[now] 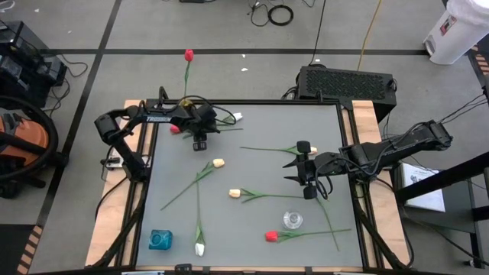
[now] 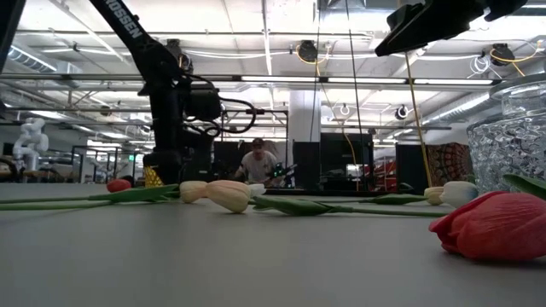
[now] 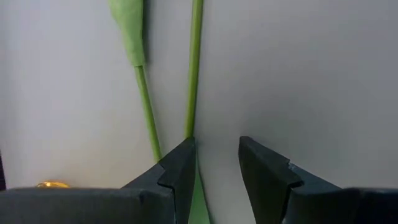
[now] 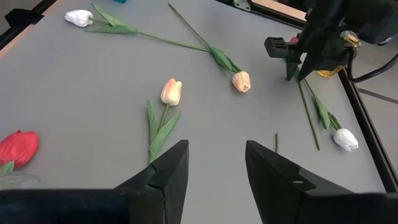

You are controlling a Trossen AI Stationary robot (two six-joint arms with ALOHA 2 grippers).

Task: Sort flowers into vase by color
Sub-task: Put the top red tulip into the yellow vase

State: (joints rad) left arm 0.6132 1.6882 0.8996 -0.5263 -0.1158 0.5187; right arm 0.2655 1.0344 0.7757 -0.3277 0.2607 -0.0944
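Several tulips lie flat on the grey table: cream ones, white ones, red ones. A clear glass vase and a blue vase stand near the front. My left gripper is open at the far left, pointing down. A thin green stem runs under the inner edge of one finger, and a second, leafed stem lies beside it. My right gripper hangs open above the table's right middle. My left gripper comes down from above with its fingers across the thin stem. The stem lies on the table by one finger's inner edge. Whether the finger touches it, I cannot tell.
One red tulip lies beyond the table's far edge on the floor. A black box stands behind the far right corner. In the low view a person stands far off in the room. Bare table lies between the flowers.
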